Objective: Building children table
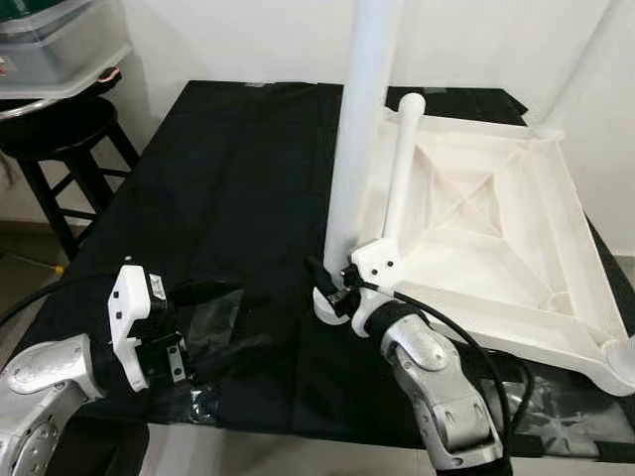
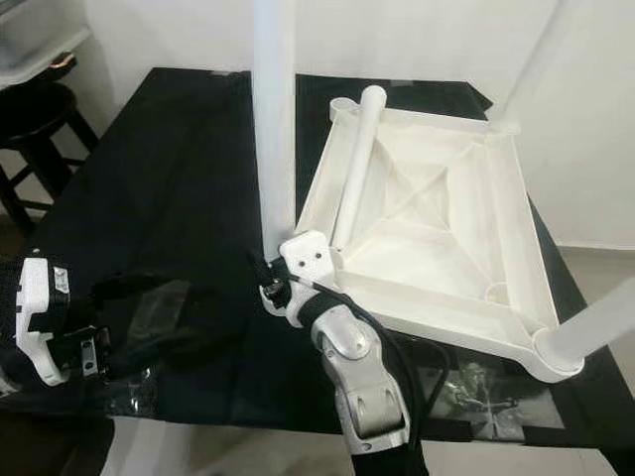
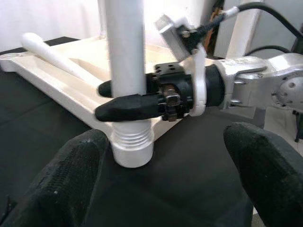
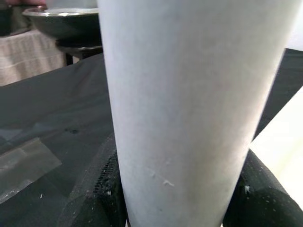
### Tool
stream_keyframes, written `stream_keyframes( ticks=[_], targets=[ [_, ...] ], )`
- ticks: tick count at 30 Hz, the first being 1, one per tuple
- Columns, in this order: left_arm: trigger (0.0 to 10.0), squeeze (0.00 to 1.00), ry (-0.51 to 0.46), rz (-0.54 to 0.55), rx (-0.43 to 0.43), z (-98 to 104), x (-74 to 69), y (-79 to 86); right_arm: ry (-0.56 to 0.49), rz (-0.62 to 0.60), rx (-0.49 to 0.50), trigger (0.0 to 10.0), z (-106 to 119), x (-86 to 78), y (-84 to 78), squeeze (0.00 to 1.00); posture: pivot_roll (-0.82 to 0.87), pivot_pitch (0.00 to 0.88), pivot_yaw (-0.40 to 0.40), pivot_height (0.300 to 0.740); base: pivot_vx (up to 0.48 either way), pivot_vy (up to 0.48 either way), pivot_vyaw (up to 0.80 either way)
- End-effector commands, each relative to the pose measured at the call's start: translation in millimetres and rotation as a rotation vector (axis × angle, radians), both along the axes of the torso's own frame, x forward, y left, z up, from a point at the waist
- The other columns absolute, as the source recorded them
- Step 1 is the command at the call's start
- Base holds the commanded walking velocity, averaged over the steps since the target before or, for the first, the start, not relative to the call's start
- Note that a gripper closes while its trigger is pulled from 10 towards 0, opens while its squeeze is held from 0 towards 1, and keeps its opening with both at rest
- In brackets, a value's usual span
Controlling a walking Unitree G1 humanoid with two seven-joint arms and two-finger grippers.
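Observation:
A white tabletop (image 1: 496, 263) lies upside down on a black-covered table (image 1: 238, 178). At its near left corner a white leg (image 1: 362, 119) stands upright, its threads (image 3: 131, 136) showing above the corner socket. My right gripper (image 1: 332, 290) is shut on this leg just above its base, with black fingers (image 3: 128, 107) on either side and the leg (image 4: 180, 109) close between them. A loose leg (image 1: 402, 169) lies inside the tabletop. Two more legs (image 2: 593, 327) stand at the right corners. To the left my left gripper (image 1: 230, 325) hangs open above the cloth, holding nothing.
A black stool (image 1: 60, 139) carrying a grey bin (image 1: 55, 45) stands at the far left. Clear plastic wrap (image 2: 466, 392) lies on the cloth near the front edge. A white wall runs behind the table. Bare cloth stretches left of the tabletop.

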State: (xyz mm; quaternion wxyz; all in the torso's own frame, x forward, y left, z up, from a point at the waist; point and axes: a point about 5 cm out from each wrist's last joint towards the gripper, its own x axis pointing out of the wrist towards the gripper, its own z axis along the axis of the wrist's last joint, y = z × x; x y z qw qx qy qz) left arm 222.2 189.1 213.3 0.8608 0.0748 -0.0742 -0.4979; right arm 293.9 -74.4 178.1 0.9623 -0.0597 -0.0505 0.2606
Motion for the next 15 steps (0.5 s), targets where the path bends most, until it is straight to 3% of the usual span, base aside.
stream_keyframes(
  ticks=[1,3,5,7,8,9,10,15],
  targets=[
    [10.0,0.00,0.014,-0.001,0.003,-5.5,-0.4,-2.0,0.075,0.024,-0.019,10.0,-11.1,3.4,-3.6,1.00,0.01,0.196,0.003,0.740,0.000,0.000,0.00],
    [10.0,0.00,0.014,0.000,0.003,-5.7,-0.2,-2.1,0.077,0.048,-0.002,10.0,-8.2,3.3,-2.1,1.00,0.01,0.196,0.003,0.740,0.000,0.000,0.00],
    [10.0,0.00,0.009,0.006,0.007,-4.9,1.5,-2.4,0.073,0.247,0.049,10.0,3.9,0.3,4.2,1.00,0.02,0.192,0.006,0.740,0.000,0.000,0.00],
    [10.0,0.00,0.001,0.011,0.008,-3.2,2.9,-2.8,0.027,0.480,0.019,10.0,17.0,-3.1,-0.7,1.00,0.03,0.190,0.003,0.740,0.000,0.000,0.00],
    [10.0,0.00,-0.004,0.013,0.012,-3.0,3.5,-3.3,-0.007,0.607,-0.074,10.0,22.1,-2.7,-11.0,1.00,0.03,0.185,-0.002,0.740,0.000,0.000,0.00],
    [10.0,0.00,-0.004,0.013,0.012,-3.0,3.5,-3.3,-0.007,0.607,-0.074,10.0,22.1,-2.7,-11.0,1.00,0.03,0.185,-0.002,0.740,0.000,0.000,0.00],
    [10.0,0.00,-0.007,0.014,0.013,-2.7,3.4,-3.5,-0.011,0.658,-0.137,10.0,23.5,0.9,-19.4,0.00,0.03,0.183,-0.006,0.740,0.000,0.000,0.00],
    [10.0,0.00,-0.012,0.018,0.011,-2.1,3.1,-3.7,-0.001,0.722,-0.186,10.0,28.8,10.4,-32.2,0.00,0.03,0.182,-0.009,0.740,0.000,0.000,0.00]
  ],
)
